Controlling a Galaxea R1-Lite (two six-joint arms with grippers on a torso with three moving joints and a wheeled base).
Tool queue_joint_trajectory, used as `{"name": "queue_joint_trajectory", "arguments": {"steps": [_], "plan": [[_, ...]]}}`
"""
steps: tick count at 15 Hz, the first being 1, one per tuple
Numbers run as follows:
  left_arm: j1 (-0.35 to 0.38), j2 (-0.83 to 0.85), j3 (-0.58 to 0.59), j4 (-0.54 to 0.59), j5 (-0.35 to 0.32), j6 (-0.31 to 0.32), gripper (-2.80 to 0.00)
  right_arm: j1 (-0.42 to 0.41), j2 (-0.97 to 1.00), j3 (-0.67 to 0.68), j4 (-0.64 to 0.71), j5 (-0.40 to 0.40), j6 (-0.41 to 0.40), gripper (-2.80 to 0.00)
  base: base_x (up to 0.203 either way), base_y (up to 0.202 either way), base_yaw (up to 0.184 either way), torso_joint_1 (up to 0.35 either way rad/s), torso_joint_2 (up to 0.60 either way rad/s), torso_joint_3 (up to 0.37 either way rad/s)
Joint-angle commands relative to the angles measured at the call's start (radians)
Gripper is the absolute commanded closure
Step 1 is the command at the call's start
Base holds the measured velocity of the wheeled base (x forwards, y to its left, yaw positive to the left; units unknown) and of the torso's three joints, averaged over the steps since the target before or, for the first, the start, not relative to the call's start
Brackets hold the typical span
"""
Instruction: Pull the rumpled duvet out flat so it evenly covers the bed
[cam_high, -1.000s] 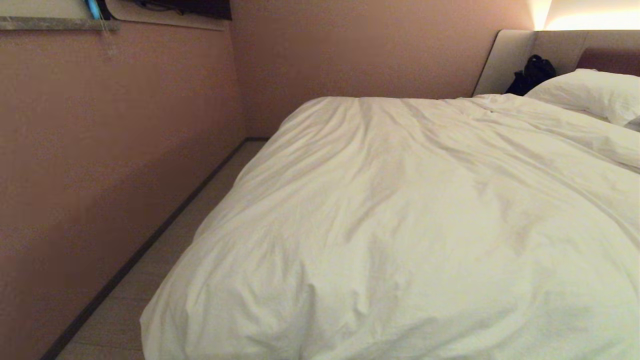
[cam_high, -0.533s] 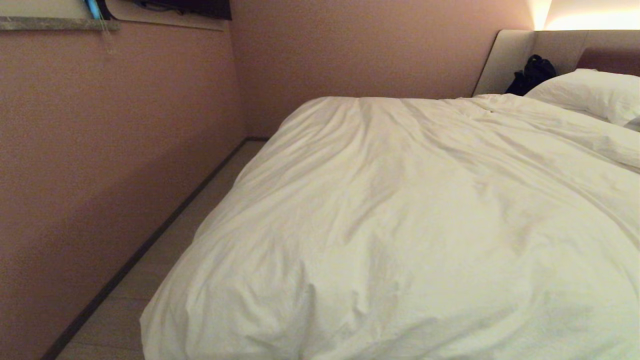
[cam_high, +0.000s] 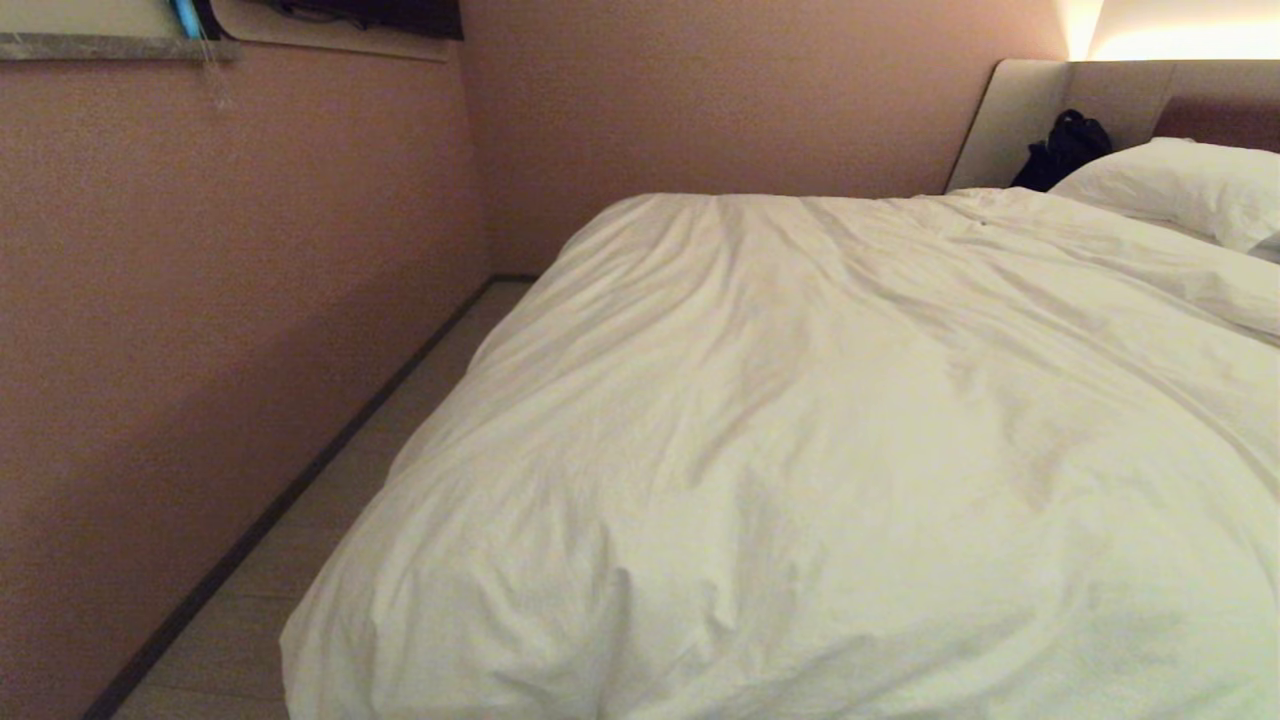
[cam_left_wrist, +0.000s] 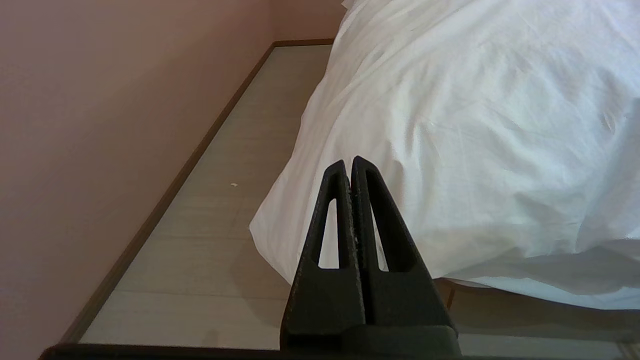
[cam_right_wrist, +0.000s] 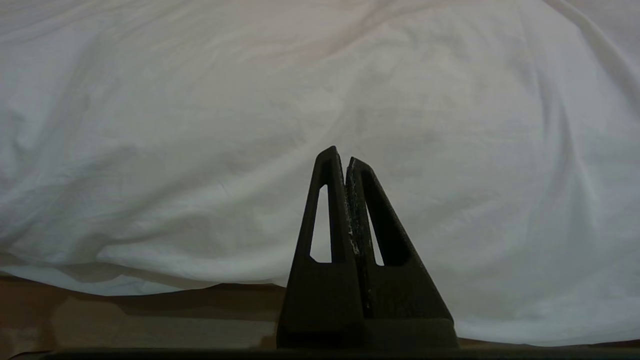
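The puffy white duvet (cam_high: 820, 450) lies spread over the bed, creased, its near left corner (cam_high: 300, 640) drooping over the bed's edge toward the floor. The bed's padded headboard (cam_high: 1120, 95) rises at the far right. Neither arm shows in the head view. In the left wrist view my left gripper (cam_left_wrist: 349, 162) is shut and empty, held off the hanging duvet corner (cam_left_wrist: 280, 235). My right gripper (cam_right_wrist: 340, 155) is shut with nothing in it, facing the duvet's near side (cam_right_wrist: 320, 100), whose hem (cam_right_wrist: 125, 280) hangs over the brown bed base (cam_right_wrist: 150, 310).
A pink-brown wall (cam_high: 200, 350) runs along the left, with a narrow strip of pale floor (cam_high: 300, 540) between it and the bed. A white pillow (cam_high: 1170, 185) and a black bag (cam_high: 1065, 145) sit by the headboard. A ledge (cam_high: 110, 45) juts from the wall at upper left.
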Motion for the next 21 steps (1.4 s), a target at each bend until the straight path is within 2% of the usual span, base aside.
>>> {"name": "queue_joint_trajectory", "arguments": {"steps": [1,9,21], "plan": [[0.000,0.001,0.000,-0.001,0.000,0.001,0.00,0.000,0.000,0.000,-0.001,0.000,0.000,0.00,0.000,0.000,0.000,0.000,0.00,0.000],[0.000,0.001,0.000,0.001,-0.001,0.002,0.00,0.001,0.000,0.000,-0.001,0.000,0.000,0.00,0.000,0.008,-0.001,0.000,0.00,0.000],[0.000,0.001,0.000,0.001,-0.001,-0.001,0.00,0.000,0.000,-0.001,-0.001,0.000,0.000,0.00,0.000,0.190,0.000,0.002,0.00,0.001]]}}
